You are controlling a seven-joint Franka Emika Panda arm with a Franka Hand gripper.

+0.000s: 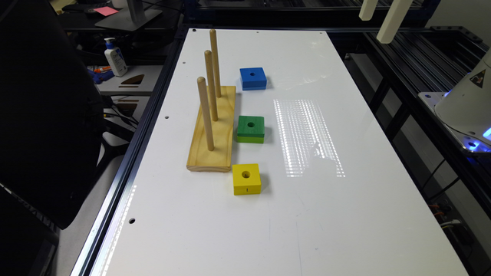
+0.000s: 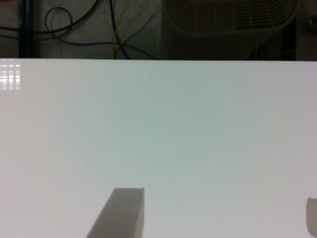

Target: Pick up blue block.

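Blue block on white table, far end of row w/ green block & yellow block, beside peg base, gripper fingers wide apart over bare table

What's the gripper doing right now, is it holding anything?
Gripper: open, holding nothing, over bare table. The blue block sits untouched.

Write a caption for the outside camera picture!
Blue block, green block and yellow block beside a three-peg wooden stand.
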